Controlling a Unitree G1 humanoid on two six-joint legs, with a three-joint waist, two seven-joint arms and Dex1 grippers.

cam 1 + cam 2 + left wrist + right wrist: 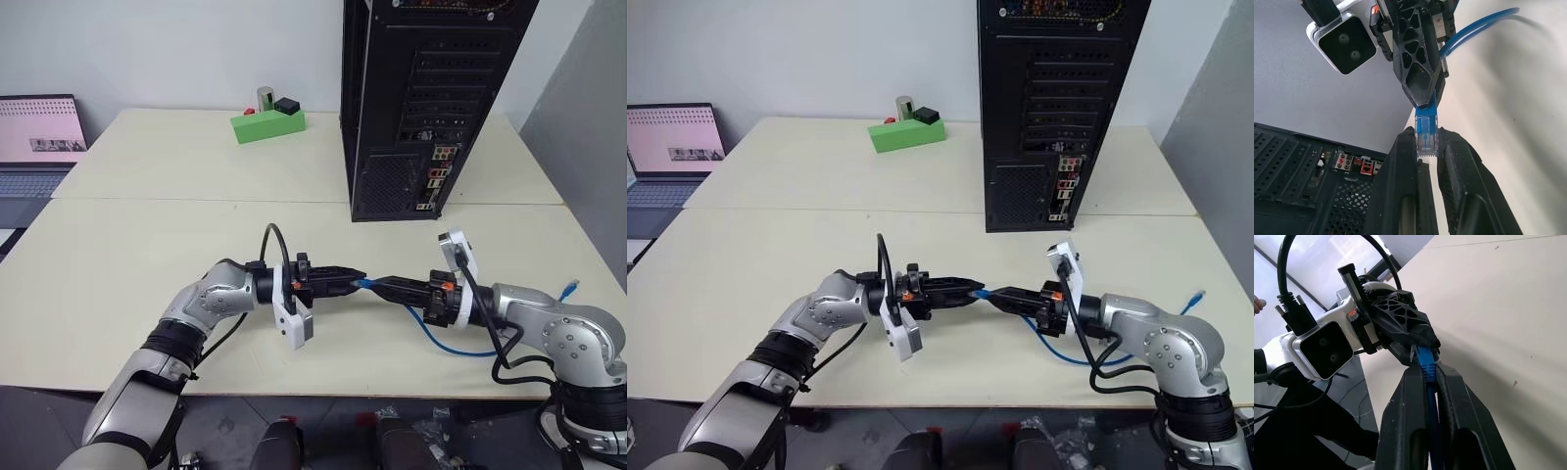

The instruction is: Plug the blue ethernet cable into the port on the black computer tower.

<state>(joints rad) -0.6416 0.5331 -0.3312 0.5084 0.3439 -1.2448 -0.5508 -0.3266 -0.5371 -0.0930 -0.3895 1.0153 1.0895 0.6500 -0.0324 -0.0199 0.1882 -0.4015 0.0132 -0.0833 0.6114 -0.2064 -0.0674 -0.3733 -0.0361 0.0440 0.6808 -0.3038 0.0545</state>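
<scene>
Passing the plug from hand to hand, low over the counter (127, 294). Left hand (359, 279) pinching the clear plug (1426, 139) of the blue ethernet cable (446, 345). Right hand (378, 285) pressed tight on the blue cord just behind that plug, tip to tip with the left. Rest of the cord looping down beside the right arm. Black computer tower (421, 98) standing well apart at the back, sockets (436, 176) facing this way. Next, probably: let go with one hand, point the plug at the port, carry it over.
</scene>
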